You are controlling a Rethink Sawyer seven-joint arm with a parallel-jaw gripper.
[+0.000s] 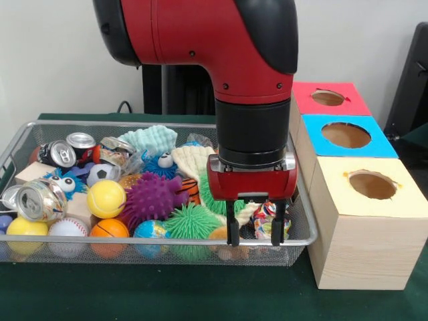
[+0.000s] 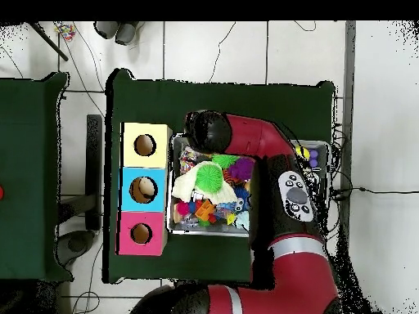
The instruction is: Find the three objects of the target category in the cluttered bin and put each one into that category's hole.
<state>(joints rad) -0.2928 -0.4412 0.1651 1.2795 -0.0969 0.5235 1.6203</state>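
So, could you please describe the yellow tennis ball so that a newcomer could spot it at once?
Start at the wire mesh bin on the green table. In the front view, look in its left half, just left of the purple spiky ball. The tennis ball is smooth bright yellow with a curved white seam, above the orange mini basketball.

- green cloth [image 1: 167,294] covering the table, under everything
- white wall [image 1: 53,60] at the far side
- black cable [image 1: 124,105] far left, behind the table
- second green table [image 2: 29,172] standing apart from the first
- pale tiled floor [image 2: 376,123], thin cables [image 2: 229,41] lying across it
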